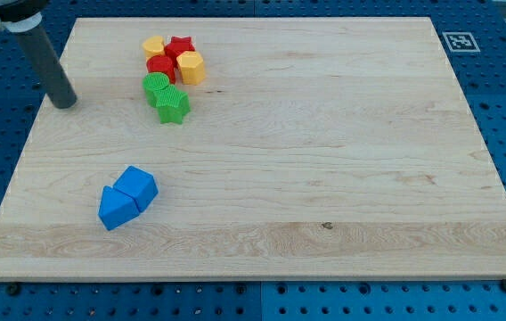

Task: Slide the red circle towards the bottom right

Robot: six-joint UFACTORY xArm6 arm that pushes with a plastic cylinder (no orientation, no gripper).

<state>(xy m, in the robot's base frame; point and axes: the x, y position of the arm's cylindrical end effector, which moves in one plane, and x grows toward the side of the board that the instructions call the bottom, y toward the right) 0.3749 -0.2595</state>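
My tip rests on the board's left edge — well left of the red circle. No fingers to part or close — only a rod.

red circle, flat, top-left cluster

my tip is standing well left of the cluster, bare board lying between | red circle is being hemmed by yellow block, red star, yellow hexagon, green blocks | bottom-right path is lying open beyond the hexagon
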